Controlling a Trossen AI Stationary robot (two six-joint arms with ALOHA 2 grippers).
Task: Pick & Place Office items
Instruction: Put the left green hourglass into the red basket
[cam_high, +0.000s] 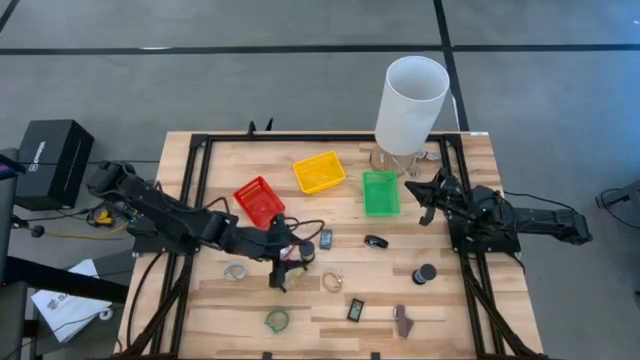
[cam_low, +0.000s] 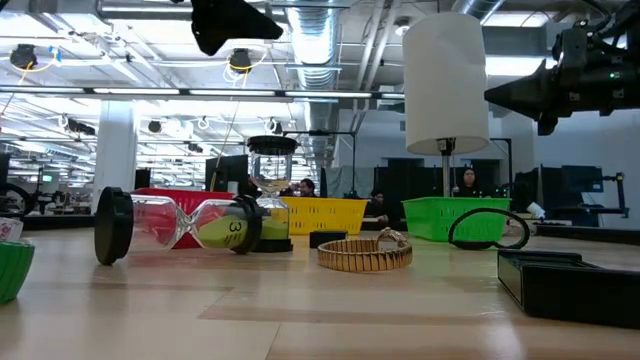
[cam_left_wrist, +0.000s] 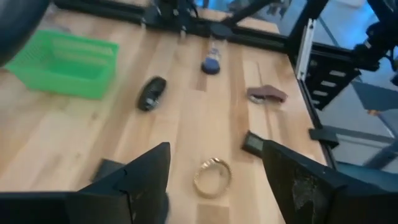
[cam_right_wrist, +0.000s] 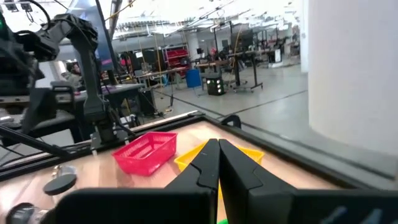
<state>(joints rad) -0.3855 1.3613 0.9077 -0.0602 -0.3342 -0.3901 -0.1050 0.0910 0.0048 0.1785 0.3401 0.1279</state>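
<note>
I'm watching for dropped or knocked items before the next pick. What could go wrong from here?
The left gripper hangs open above a cluster of small items, with the gold bracelet just ahead of its fingers; closing may catch a neighbour or nudge the bracelet away.

The hourglass lies on its side and may roll if bumped.

The right gripper, shut, waits by the green bin and white cylinder; a swing might clip either.

three bins (cam_high: 319, 171), two rings (cam_high: 277, 320), one white cylinder (cam_high: 410, 104)
</note>
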